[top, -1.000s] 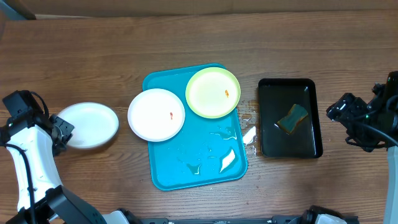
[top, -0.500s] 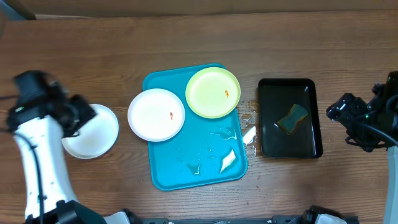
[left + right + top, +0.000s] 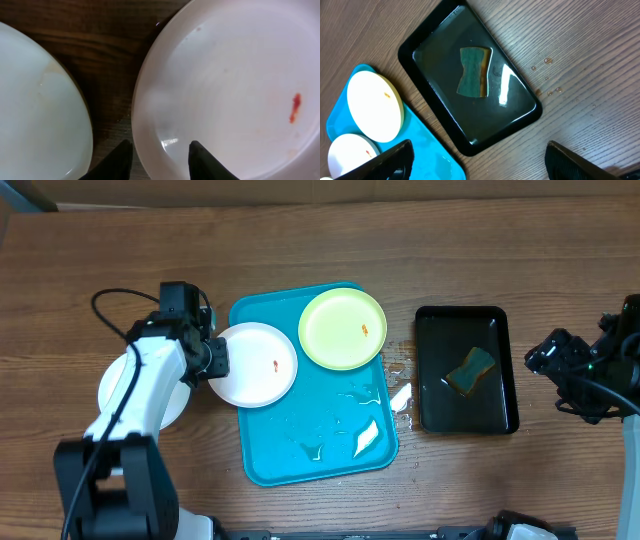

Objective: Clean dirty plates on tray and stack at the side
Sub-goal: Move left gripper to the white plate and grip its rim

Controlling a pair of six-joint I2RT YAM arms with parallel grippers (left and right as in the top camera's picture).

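Left gripper (image 3: 216,361) sits at the smeared white plate (image 3: 252,364), jaws apart either side of its left rim, not clamped. That plate hangs over the tray's (image 3: 320,452) left edge, and the green plate (image 3: 343,328) sits right beside it at the tray's top right corner. Another white plate (image 3: 108,385) is on the desk just left, half under the arm. Right gripper (image 3: 535,360) hangs wide open and empty, near the black tray (image 3: 467,420) holding a sponge (image 3: 470,370).
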